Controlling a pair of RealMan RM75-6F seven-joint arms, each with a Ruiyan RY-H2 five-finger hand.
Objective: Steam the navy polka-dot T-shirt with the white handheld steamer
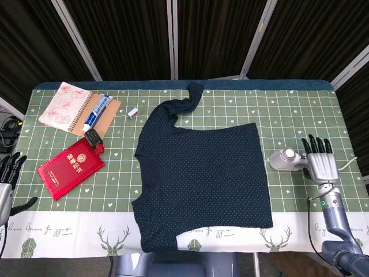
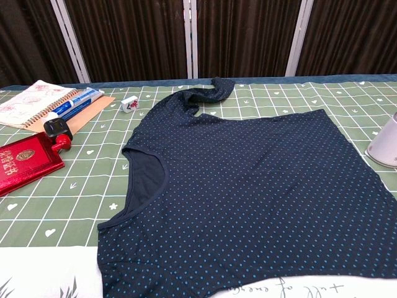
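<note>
The table (image 1: 288, 109) is covered by a green checked cloth, and the T-shirt (image 1: 202, 179) is spread flat at its centre, presumably so steam can be passed over it. At ten o'clock a notebook (image 1: 64, 105) and a red booklet (image 1: 70, 167) are kept aside. The steamer (image 1: 286, 159) is laid at three o'clock, within reach of the right hand (image 1: 322, 165), which is held over its handle with fingers extended and nothing grasped. The left hand (image 1: 7, 179) is parked at eight o'clock, fingers spread and empty.

I'm seeing the navy polka-dot T-shirt (image 1: 202, 182) lying spread flat on the table, neckline facing left, one sleeve bunching up toward the far edge. The white handheld steamer (image 1: 287, 159) is lying on its side just right of the shirt's hem.
</note>
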